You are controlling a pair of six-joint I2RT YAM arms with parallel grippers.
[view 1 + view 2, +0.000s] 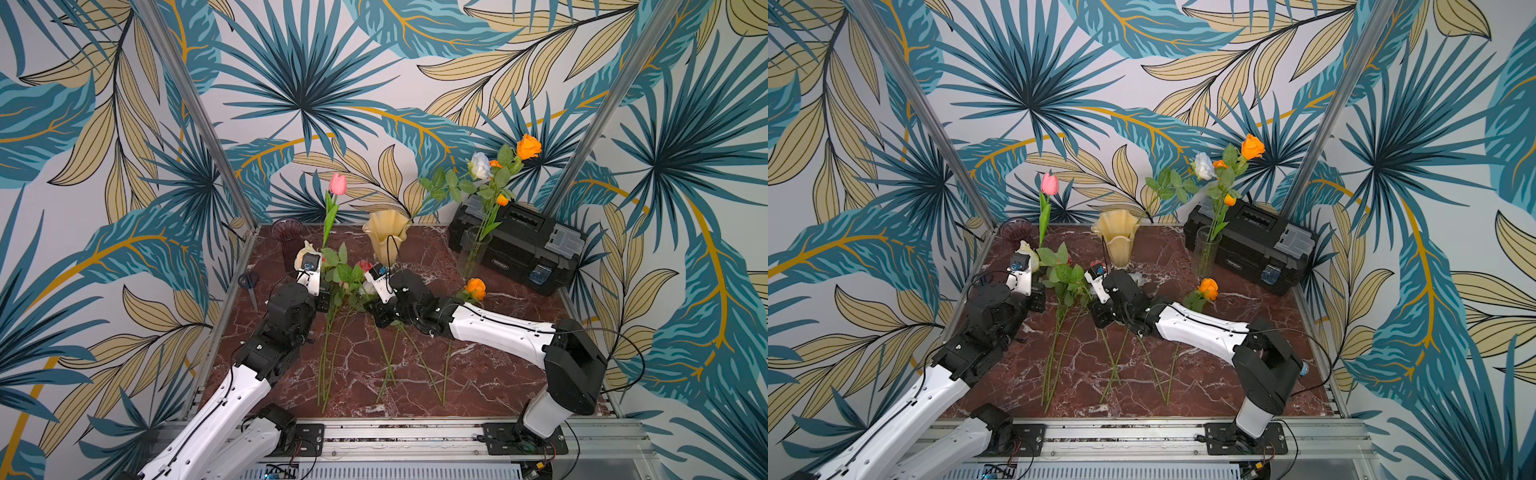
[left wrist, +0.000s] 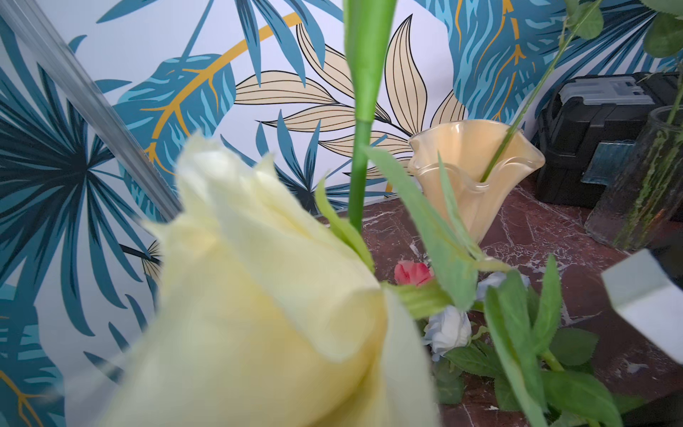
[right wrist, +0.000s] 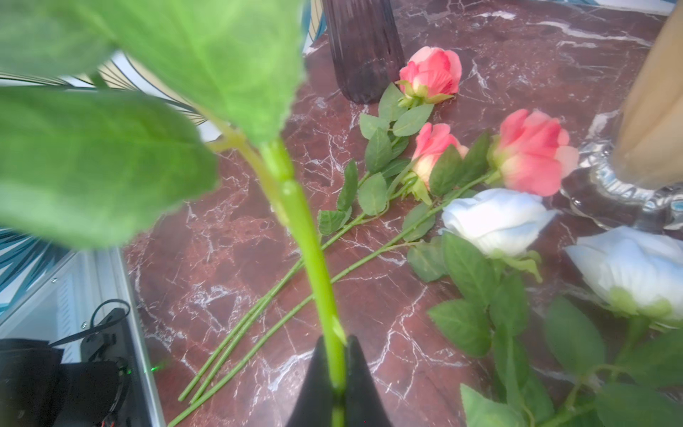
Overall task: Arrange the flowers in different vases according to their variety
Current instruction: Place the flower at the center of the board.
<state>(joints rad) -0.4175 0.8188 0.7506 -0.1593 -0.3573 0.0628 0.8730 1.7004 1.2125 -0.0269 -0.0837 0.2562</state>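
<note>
Where the red marble table [image 1: 478,374] carries the ruffled cream vase [image 1: 386,237] with loose pink roses [image 3: 532,151] and white roses [image 3: 495,218] beside it, the right pincer [image 3: 335,351] is clenched on a thick leafy green stem [image 3: 310,251]; the left pincer [image 1: 322,300] is closed, its grasp hidden behind a cream rose head [image 2: 258,295].

high front stereo overview, close wrist views
</note>
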